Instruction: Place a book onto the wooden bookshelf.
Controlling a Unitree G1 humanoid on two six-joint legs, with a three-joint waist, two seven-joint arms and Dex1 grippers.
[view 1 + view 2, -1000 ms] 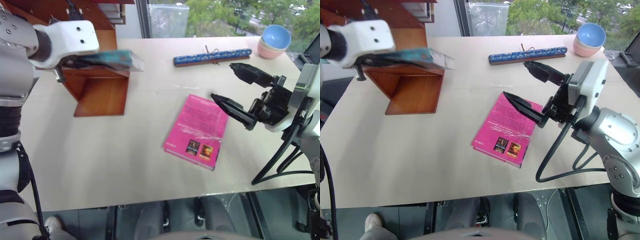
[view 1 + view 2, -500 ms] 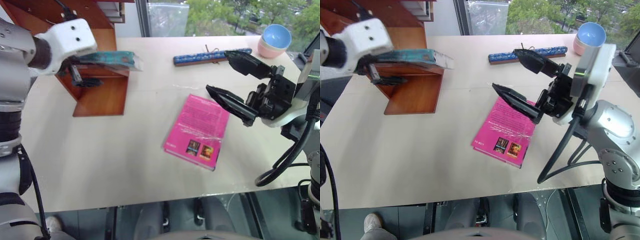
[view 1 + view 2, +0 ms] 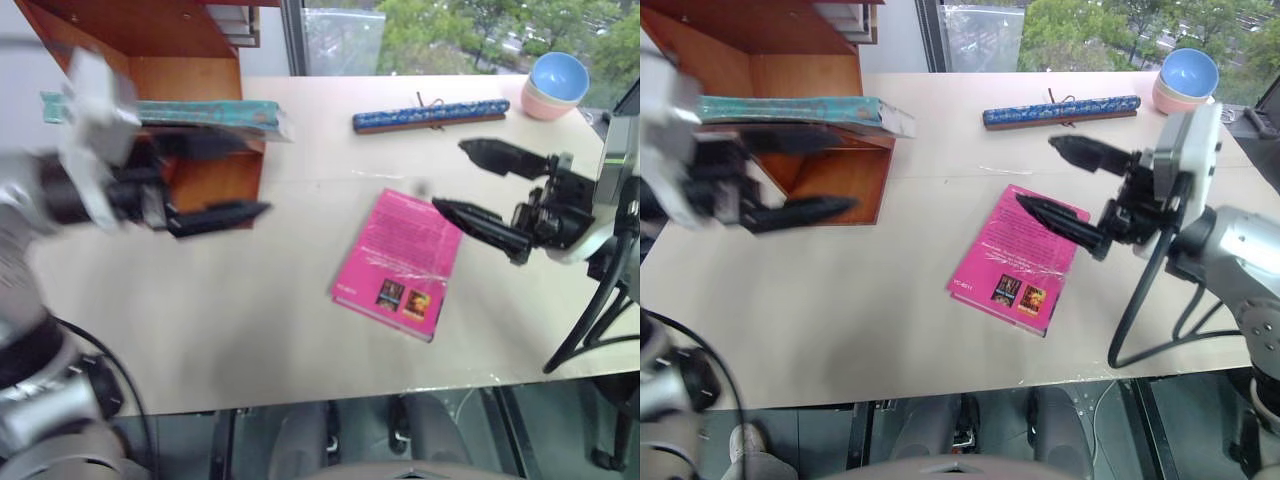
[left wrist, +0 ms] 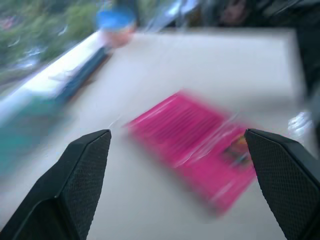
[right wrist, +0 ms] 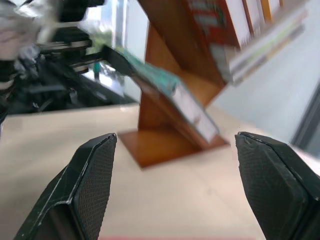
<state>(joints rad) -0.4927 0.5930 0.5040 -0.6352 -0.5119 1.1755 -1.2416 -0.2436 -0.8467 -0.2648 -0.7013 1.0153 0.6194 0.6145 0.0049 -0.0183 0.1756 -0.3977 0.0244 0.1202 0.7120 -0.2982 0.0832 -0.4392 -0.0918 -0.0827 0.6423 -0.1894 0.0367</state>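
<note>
The teal-green book [image 3: 190, 112] lies flat on a board of the wooden bookshelf [image 3: 185, 75], one corner jutting past the board's edge. Nothing holds the book. My left gripper [image 3: 245, 178] is blurred and open, just in front of the shelf and below the book. In the left wrist view its fingers [image 4: 75, 190] stand wide apart over the table. My right gripper [image 3: 452, 177] hangs open above the right edge of a pink book [image 3: 400, 250]. In the right wrist view, the right gripper [image 5: 175, 135] faces the bookshelf [image 5: 165, 135] and the teal book [image 5: 150, 67].
The pink book [image 4: 200, 145] lies flat mid-table. A long blue patterned roll [image 3: 430, 113] lies toward the far edge, and a blue bowl stacked in a pink one [image 3: 555, 80] sits at the far right corner. More books [image 5: 235, 25] stand on the shelf's upper level.
My left gripper opened, let go of the teal book and pulled back from the shelf. The book stays on the board. My right gripper sank slightly.
</note>
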